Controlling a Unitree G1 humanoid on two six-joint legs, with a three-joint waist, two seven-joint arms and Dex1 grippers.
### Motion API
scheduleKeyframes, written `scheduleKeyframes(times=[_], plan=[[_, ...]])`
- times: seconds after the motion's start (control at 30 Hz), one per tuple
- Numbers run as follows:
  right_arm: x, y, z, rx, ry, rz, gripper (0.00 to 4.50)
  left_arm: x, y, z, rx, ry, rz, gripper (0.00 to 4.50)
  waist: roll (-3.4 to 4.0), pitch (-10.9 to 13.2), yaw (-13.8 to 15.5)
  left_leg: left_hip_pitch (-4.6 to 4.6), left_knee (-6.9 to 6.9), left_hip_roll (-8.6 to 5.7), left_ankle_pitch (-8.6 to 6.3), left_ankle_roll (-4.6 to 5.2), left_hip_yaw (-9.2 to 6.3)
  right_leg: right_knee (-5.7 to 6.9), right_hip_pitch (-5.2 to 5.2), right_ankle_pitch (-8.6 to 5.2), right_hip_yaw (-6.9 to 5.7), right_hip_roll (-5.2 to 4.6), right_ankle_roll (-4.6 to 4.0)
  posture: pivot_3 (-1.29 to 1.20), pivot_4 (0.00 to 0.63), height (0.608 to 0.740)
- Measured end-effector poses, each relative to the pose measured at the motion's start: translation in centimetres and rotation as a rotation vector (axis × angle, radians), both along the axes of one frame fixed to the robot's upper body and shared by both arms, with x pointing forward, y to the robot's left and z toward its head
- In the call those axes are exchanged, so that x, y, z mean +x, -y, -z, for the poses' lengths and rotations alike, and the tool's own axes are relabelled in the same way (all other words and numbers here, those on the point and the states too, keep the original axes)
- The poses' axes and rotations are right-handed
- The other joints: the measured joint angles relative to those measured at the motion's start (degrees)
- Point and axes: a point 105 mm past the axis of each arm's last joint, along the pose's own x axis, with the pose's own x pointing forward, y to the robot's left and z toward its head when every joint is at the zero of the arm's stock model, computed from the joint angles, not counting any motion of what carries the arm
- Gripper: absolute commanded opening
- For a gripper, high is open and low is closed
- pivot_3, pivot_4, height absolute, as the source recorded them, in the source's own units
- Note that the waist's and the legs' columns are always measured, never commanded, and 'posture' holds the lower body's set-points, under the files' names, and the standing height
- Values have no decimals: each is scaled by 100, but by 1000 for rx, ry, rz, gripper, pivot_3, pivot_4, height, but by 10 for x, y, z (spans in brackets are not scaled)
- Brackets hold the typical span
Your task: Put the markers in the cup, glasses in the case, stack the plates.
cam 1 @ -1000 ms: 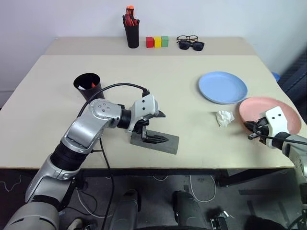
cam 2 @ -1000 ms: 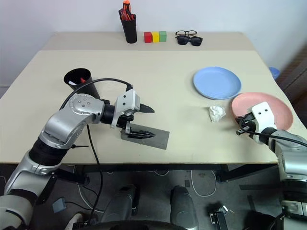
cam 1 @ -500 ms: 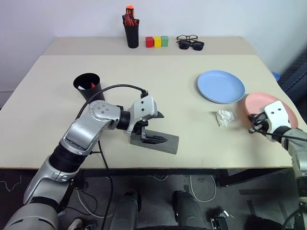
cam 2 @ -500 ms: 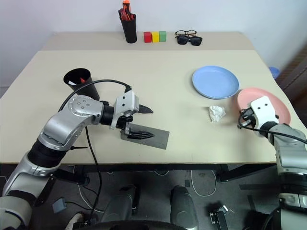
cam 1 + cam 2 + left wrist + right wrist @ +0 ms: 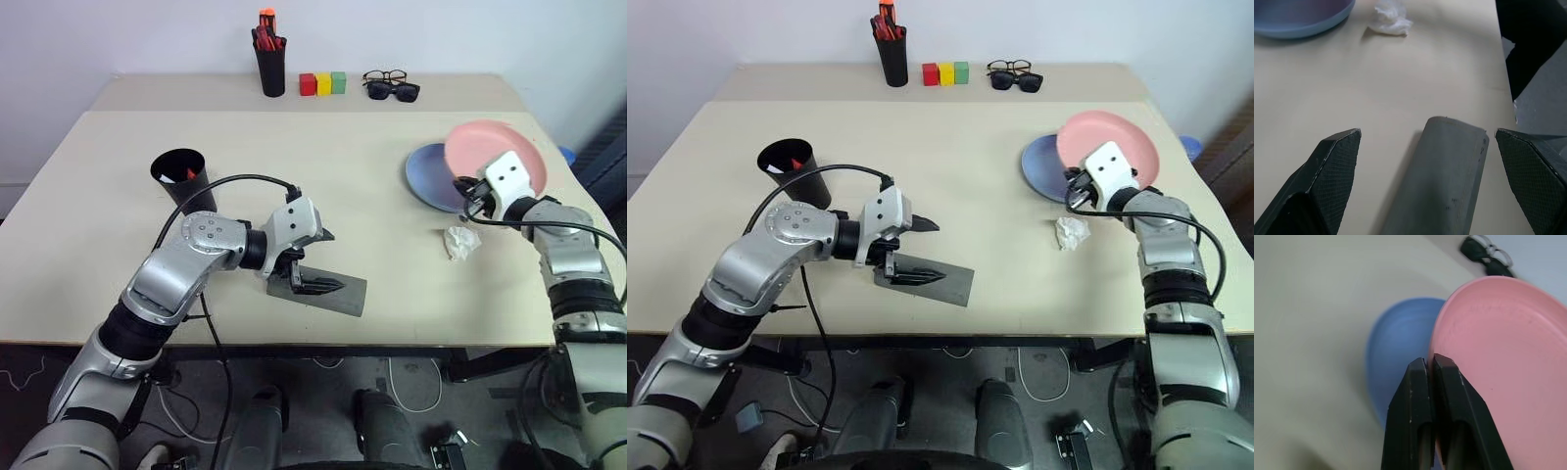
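Near edge of bench (image 5: 118,274): case (image 5: 328,291) lies flat, no glasses showing at its open end, so can't tell if they're in. Left hand (image 5: 312,257) wide open, holding nothing, hovering just over that end.

Mid-left: cup (image 5: 180,176) upright, red marker tip showing inside; white one can't tell. Markers probably done.

Right: right hand (image 5: 468,196) clamped shut on rim of pink plate (image 5: 490,149), plate lifted and tilted, overlapping blue plate (image 5: 427,178) on the bench. Stack not done yet, lowering and release left. Crumpled wad (image 5: 458,241) just beside blue plate.

Far edge: pen holder (image 5: 268,65), blocks (image 5: 322,83), glasses (image 5: 390,86).
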Motion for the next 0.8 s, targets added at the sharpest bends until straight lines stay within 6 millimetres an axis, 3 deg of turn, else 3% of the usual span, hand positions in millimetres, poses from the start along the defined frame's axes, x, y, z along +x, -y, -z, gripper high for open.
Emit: scheduleKeyframes(times=[0.1,0.23,0.33,0.43,0.53,0.67,0.8], plan=[[9,-13,1,4,-19,-38,930,-1,-5,0,-3,-2,-39,4500,0,0,-38,2,0,0,0,0,-1,3,1,0,0,1,0,0,150,740],[13,-21,6,-6,-30,-60,2901,-3,-9,-1,-11,-4,-76,4500,-1,0,-60,2,1,-1,0,-1,-3,3,3,0,0,1,1,0,150,740],[13,-17,3,32,-14,-40,2901,-4,-12,-2,-13,-2,-92,4500,0,1,-100,2,1,-1,0,-1,-3,5,3,1,0,1,1,0,150,740],[11,-8,-12,181,-7,-10,2901,-5,-11,-1,-19,-5,-93,4500,1,1,-119,3,0,-1,1,0,-4,8,2,1,0,1,3,0,150,740],[-5,9,-24,273,-26,-8,2901,-5,-10,-2,-21,-7,-87,4500,0,1,-74,4,0,-1,0,0,-9,12,5,1,-2,2,12,0,150,740],[-37,27,-1,339,-174,21,2901,-2,-10,0,-17,-15,-79,4500,1,1,-42,3,2,-1,0,0,-7,11,5,-3,-1,1,6,0,150,740],[-63,29,29,399,-331,50,2901,0,-9,1,-19,-14,-63,4500,1,1,-78,5,9,0,0,0,-2,12,4,-1,1,1,0,0,150,740]])
